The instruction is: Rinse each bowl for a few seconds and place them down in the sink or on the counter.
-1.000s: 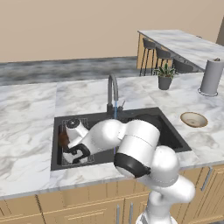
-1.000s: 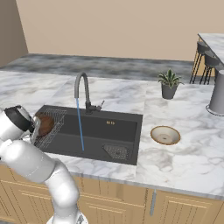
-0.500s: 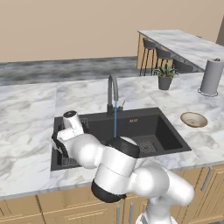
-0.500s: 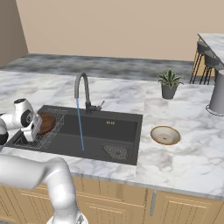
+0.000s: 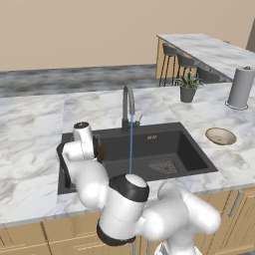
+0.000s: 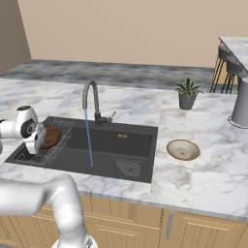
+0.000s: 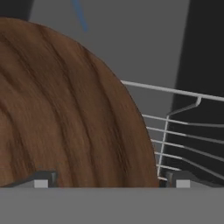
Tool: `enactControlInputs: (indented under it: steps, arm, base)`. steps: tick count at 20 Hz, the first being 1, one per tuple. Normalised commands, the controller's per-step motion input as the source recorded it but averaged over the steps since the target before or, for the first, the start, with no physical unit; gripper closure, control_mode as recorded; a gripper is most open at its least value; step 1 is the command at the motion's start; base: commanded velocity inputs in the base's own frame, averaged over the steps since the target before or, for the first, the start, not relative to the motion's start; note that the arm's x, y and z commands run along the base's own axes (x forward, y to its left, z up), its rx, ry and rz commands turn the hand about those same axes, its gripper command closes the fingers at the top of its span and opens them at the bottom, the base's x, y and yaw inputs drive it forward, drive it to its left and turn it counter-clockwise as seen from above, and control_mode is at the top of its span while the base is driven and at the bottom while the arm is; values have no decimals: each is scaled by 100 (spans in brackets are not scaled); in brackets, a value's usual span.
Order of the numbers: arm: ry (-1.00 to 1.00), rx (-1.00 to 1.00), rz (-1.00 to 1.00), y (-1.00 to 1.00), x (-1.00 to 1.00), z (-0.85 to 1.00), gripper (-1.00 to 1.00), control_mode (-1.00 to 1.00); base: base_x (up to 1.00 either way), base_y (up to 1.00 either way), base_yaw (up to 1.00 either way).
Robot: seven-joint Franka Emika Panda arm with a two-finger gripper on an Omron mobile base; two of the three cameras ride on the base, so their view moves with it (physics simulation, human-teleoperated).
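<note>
The dark brown wood-grained bowl (image 6: 51,136) rests tilted on the wire rack (image 6: 54,151) at the left end of the black sink (image 6: 121,145). In the hand view this bowl (image 7: 65,109) is very close, with rack wires (image 7: 183,131) to its right. My gripper (image 6: 36,144) hangs right beside the bowl with its jaws spread wide; the two tips (image 7: 46,177) stand far apart with the bowl's side between them. From the left base view the gripper (image 5: 85,147) covers most of the bowl (image 5: 100,153). The tan bowl (image 5: 220,135) (image 6: 183,149) sits on the counter (image 6: 208,169) right of the sink.
The grey arched tap (image 5: 128,102) (image 6: 89,99) runs a thin blue stream (image 6: 88,140) into the basin. A mesh strainer (image 6: 128,168) lies at the basin's front right. A potted plant (image 6: 187,94) and a paper towel roll (image 5: 239,87) stand further right.
The jaws are spread wide at the side of the brown bowl, which still lies on the rack. The hand has swung up and to the sink's left end.
</note>
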Motion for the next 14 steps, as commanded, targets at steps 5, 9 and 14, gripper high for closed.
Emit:
enactControlInputs:
  steps: [5, 9, 14]
  arm:
    - [0, 1, 0, 0, -19, 8, -100, -100]
    - [-2, 0, 0, 0, -23, 29, -100, -100]
    - [-7, 0, -1, -2, -18, 48, -100, -100]
  base:
    - [0, 0, 0]
    - [0, 0, 0]
    - [0, 0, 0]
